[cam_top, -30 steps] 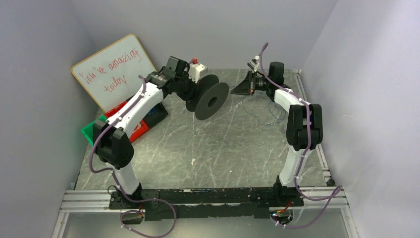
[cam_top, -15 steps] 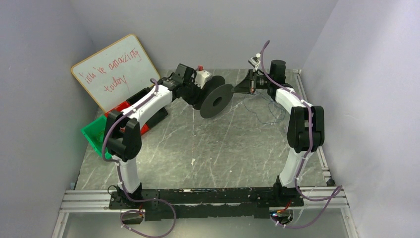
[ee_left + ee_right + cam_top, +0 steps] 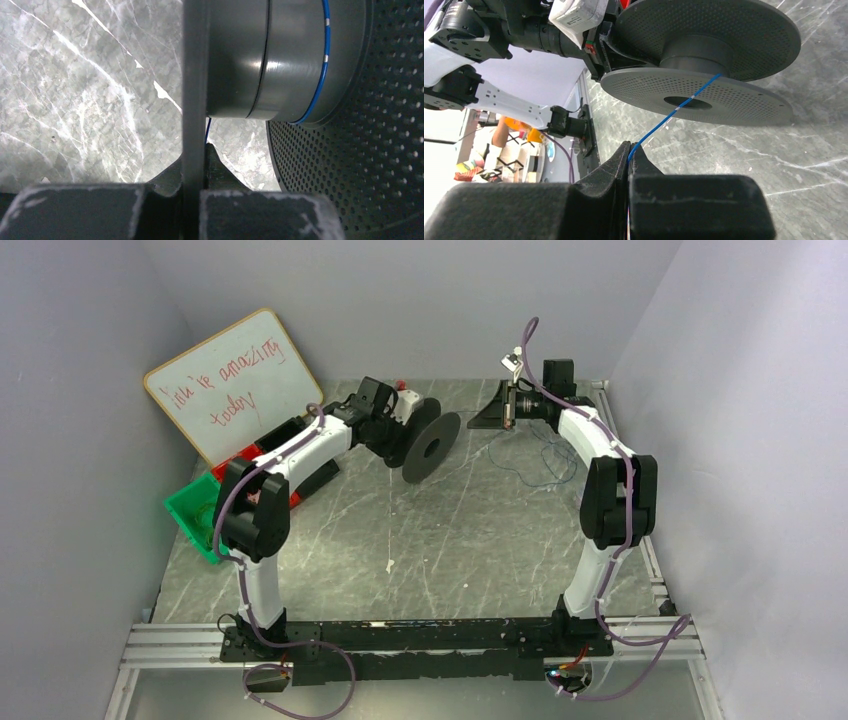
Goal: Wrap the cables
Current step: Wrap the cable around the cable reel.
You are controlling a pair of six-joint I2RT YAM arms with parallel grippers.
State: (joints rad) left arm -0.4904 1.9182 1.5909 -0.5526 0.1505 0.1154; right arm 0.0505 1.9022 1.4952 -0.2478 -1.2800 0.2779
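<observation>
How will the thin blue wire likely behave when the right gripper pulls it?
Probably floppy: the blue wire lies in slack loops on the table. Likely light and slippery, being very thin between the right gripper's shut jaws.

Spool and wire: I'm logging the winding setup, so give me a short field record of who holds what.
spool: black, perforated flanges, tilted
left gripper: shut on the spool's flange edge
right gripper: shut on the wire
wire path: blue, runs straight from right gripper to spool hub
wire on hub: about one turn visible
slack: loose loops lie on the table, far right
</observation>
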